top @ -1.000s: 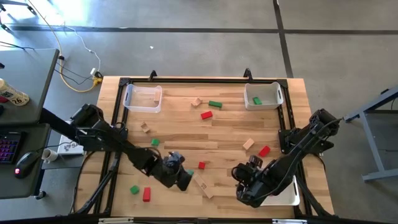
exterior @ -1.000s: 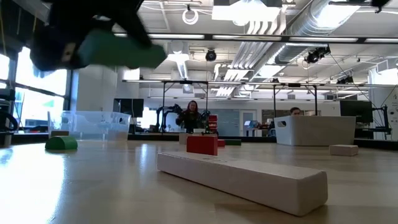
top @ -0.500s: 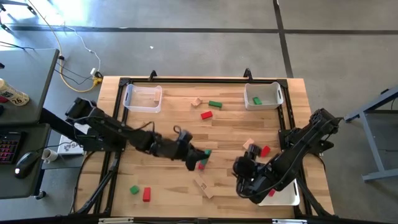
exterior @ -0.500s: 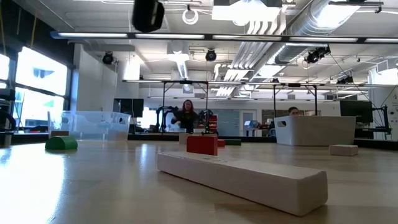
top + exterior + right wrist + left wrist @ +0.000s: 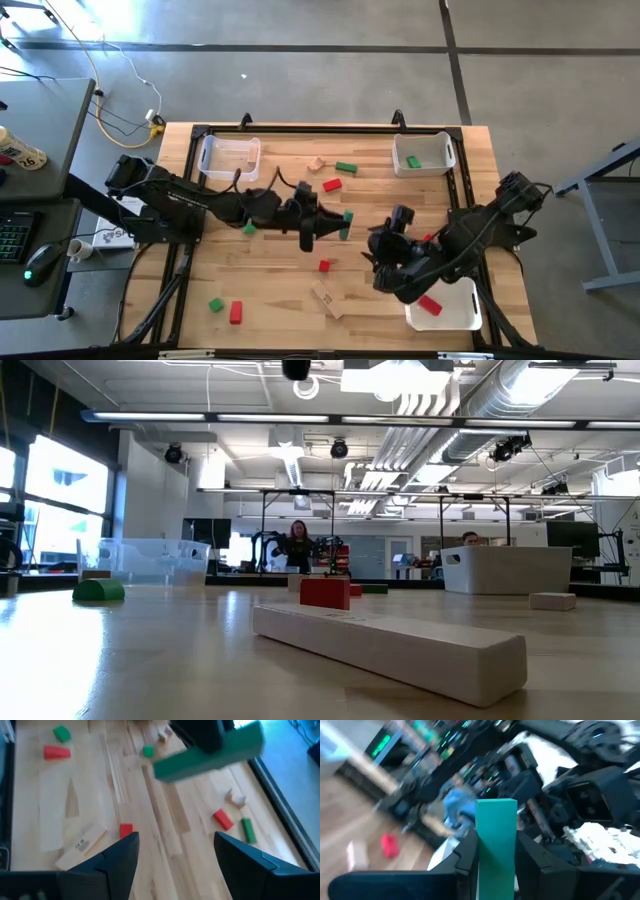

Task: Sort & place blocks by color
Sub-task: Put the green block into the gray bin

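I have the left hand (image 5: 340,222) out over the middle of the wooden slatted surface (image 5: 270,200), its two dark fingers (image 5: 467,852) pinching a long green painted wooden bar (image 5: 496,840) by its sides, so most of its length stands clear beyond the tips; in the right wrist view the same bar hangs well above the boards rather than resting on them. I judge it is held high so it can travel over the loose pieces, and its likely goal is the white plastic bin at the far right corner (image 5: 441,150), which already holds a small green block (image 5: 414,161). The right hand (image 5: 172,857) hovers near the middle of the surface too, just right of the left one, fingers spread wide and holding nothing. A red block (image 5: 428,306) lies in the white tray at the near right corner (image 5: 452,318), so reds seem to collect there. Still loose are a small red cube (image 5: 324,266), a long tan wooden bar (image 5: 325,299), a red block (image 5: 235,312) and green block (image 5: 215,304) near the front left, and a red block (image 5: 331,185), green bar (image 5: 346,167) and tan piece (image 5: 316,163) toward the back. The clear plastic bin at the far left (image 5: 228,158) holds a tan wooden block. With both arms crowding the centre, I would watch for a clash.
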Available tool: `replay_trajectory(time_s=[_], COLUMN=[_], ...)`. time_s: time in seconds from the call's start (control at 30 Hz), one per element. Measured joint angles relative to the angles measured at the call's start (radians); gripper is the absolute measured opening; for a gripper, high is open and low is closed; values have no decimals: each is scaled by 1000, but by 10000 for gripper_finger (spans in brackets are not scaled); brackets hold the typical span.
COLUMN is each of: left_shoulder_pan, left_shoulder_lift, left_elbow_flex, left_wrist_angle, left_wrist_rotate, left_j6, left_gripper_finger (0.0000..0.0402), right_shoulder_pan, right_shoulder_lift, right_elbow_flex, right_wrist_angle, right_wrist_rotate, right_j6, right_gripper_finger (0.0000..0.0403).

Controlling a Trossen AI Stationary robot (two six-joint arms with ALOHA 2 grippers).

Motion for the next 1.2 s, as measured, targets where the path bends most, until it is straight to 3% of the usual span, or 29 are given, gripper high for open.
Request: replay_trajectory(time_s=[0.3,0.73,0.93,1.2], left_shoulder_pan=[64,138,175,197], left_shoulder_lift=[0,0,0,0], left_elbow_flex=[0,0,0,0], left_wrist_angle=[203,314,317,353], left_wrist_rotate=[171,389,457,471], left_j6=[189,274,274,274], left_gripper_finger=[63,63,63,63], right_shoulder_pan=[-43,-126,-170,-234], right_shoulder_lift=[0,0,0,0], right_elbow_flex=[149,165,165,165], right_wrist_angle=[1,189,234,245], right_wrist_rotate=[-1,-20,-45,-86], right_j6=[-111,-83,-70,-44], right_gripper_finger=[245,245,245,242])
